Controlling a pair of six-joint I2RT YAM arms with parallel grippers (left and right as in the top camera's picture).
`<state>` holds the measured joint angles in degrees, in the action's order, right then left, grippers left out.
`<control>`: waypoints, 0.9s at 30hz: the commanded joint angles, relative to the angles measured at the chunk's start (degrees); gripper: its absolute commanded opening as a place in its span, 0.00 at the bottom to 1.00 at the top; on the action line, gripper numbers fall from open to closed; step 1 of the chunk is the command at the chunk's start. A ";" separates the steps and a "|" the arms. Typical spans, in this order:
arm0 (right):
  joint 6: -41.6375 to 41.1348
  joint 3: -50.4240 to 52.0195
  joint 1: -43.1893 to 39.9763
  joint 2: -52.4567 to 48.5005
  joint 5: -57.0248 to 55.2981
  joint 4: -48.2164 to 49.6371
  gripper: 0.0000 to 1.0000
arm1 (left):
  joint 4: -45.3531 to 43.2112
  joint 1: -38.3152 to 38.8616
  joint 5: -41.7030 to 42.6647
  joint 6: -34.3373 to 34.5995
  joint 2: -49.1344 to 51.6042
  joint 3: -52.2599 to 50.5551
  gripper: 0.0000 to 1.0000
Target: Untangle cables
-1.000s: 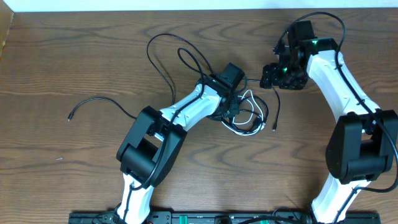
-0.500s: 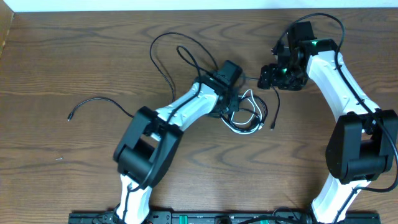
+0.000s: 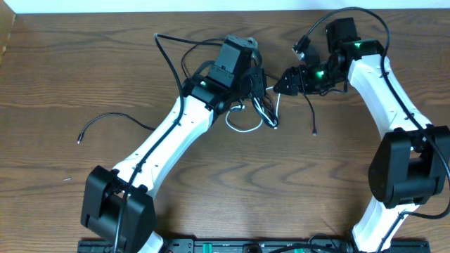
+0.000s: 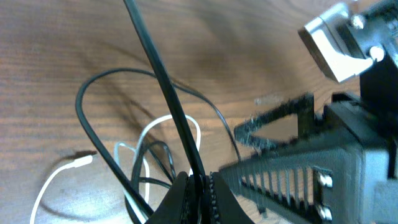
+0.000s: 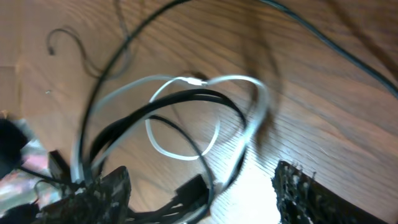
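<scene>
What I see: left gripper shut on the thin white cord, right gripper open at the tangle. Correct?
One thing is off: the left gripper is shut on the thin black cord, not the thin white cord looped below it. The left wrist view shows it. The right gripper is open at the tangle.

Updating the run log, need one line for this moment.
left gripper: shut on black cable | right gripper: open | white cable: tangled with black cable
</scene>
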<state>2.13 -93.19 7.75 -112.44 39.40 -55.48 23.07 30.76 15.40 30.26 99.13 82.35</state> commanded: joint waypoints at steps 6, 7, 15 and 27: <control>8.68 -1.22 2.60 1.64 8.37 -1.53 0.62 | -2.75 -4.33 2.58 1.81 -0.02 0.83 0.07; 11.69 -1.22 2.93 1.66 11.23 -1.90 0.62 | -2.69 -4.79 2.58 1.99 -0.02 0.83 0.07; 22.95 -1.22 5.64 1.66 15.87 -3.08 0.61 | -2.62 -6.34 2.58 3.48 -0.02 0.83 0.07; 15.32 1.79 13.73 0.74 -7.72 5.77 0.38 | -2.62 -6.34 2.60 3.48 -0.02 0.83 0.07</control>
<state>21.80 -92.73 20.23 -112.40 40.23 -51.57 20.58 24.58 17.67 33.23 99.18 82.35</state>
